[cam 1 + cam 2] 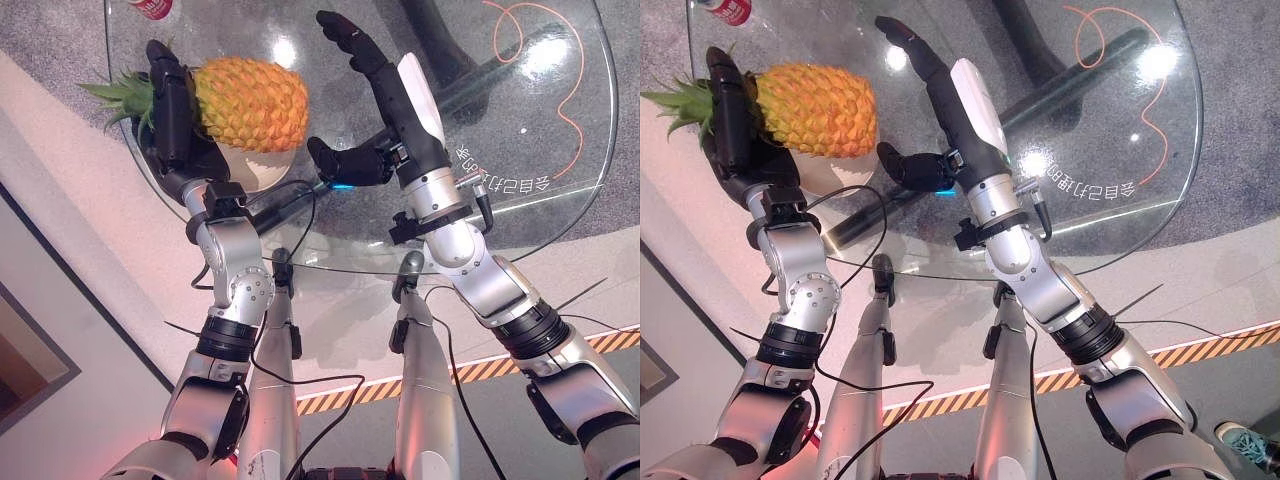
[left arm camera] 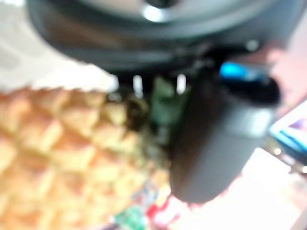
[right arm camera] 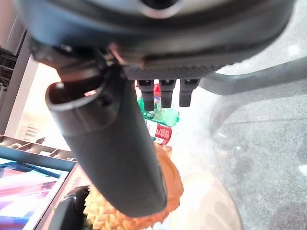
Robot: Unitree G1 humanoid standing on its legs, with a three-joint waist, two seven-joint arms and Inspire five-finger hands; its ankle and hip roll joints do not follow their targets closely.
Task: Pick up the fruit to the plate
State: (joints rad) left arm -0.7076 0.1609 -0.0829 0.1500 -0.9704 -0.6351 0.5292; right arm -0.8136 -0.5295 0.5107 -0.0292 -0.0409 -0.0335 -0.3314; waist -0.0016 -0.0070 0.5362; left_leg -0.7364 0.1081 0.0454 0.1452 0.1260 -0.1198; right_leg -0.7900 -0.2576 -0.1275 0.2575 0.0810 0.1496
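Observation:
A yellow-orange pineapple (image 1: 250, 100) with green leaves is held on its side over a beige plate (image 1: 255, 168) at the near left of the round glass table (image 1: 540, 215). My left hand (image 1: 172, 105) grips it where the leaves meet the body, and its thumb (image 2: 211, 143) is pressed beside the fruit (image 2: 57, 143). I cannot tell whether the pineapple rests on the plate or hangs above it. My right hand (image 1: 395, 95) stands open a little to the right of the fruit with its fingers straight, holding nothing. Its thumb (image 3: 110, 143) reaches toward the pineapple (image 3: 168, 187) and the plate (image 3: 206, 201).
A red can (image 1: 150, 8) stands at the table's far left edge. Through the glass show the table's dark base (image 1: 450, 40) and the grey floor; an orange line is printed on the glass. A black-and-orange striped line (image 1: 480, 372) marks the floor near me.

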